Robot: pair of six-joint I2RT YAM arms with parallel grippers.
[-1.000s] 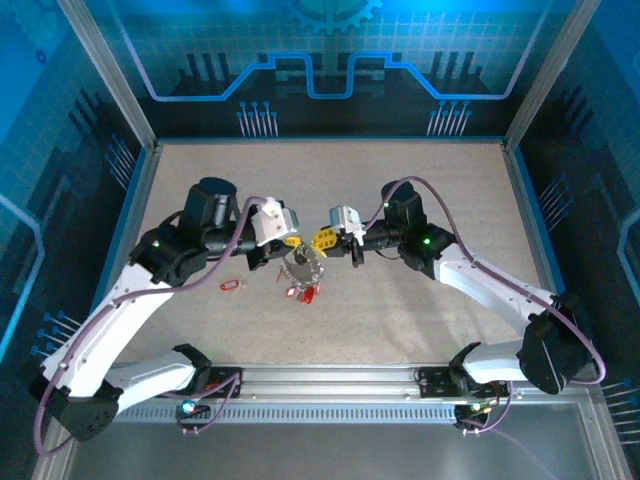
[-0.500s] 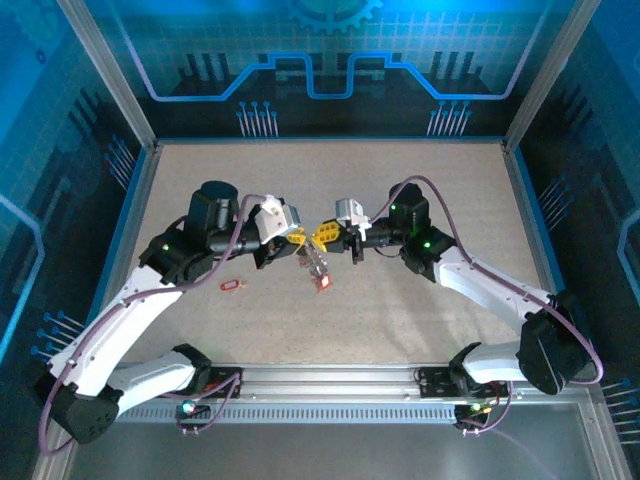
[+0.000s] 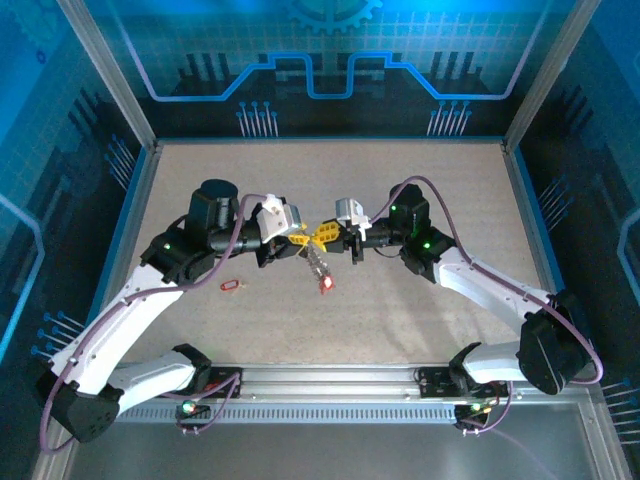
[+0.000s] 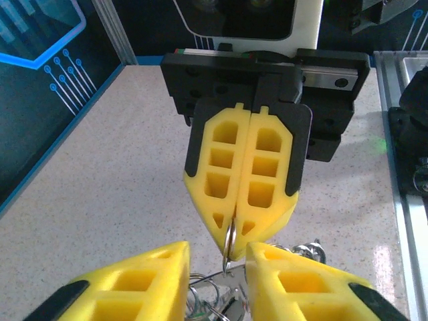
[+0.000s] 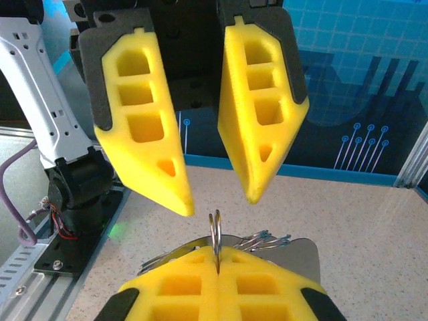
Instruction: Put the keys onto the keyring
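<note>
Arms: two, their tips meeting above the middle of the bench point(image 3: 420, 190).
Left fingers: the left gripper point(image 3: 299, 243) has its two yellow fingers spread apart and grips nothing.
Right fingers: the right gripper point(image 3: 323, 236) has both yellow fingers pressed together on the keyring point(image 5: 215, 234), pinching its silver ring edge-on at the very tips.
Keyring: it is held off the bench by the right gripper. The ring stands in line with the gap between the left fingers, and the chain point(image 3: 317, 262) hangs down below the two grippers.
Keys: two keys point(image 3: 326, 285) with red tags can be counted from above. One is at the low end of the hanging chain, and whether it touches the bench cannot be told. The other point(image 3: 230, 286) lies alone on the bench, well left of the chain, beside the left arm.
Wrist views add: the ring's clamped edge, and a small cluster of thin silver loops point(image 4: 212, 294) just under it.
Top view adds: both red tags and the loose key.
</note>
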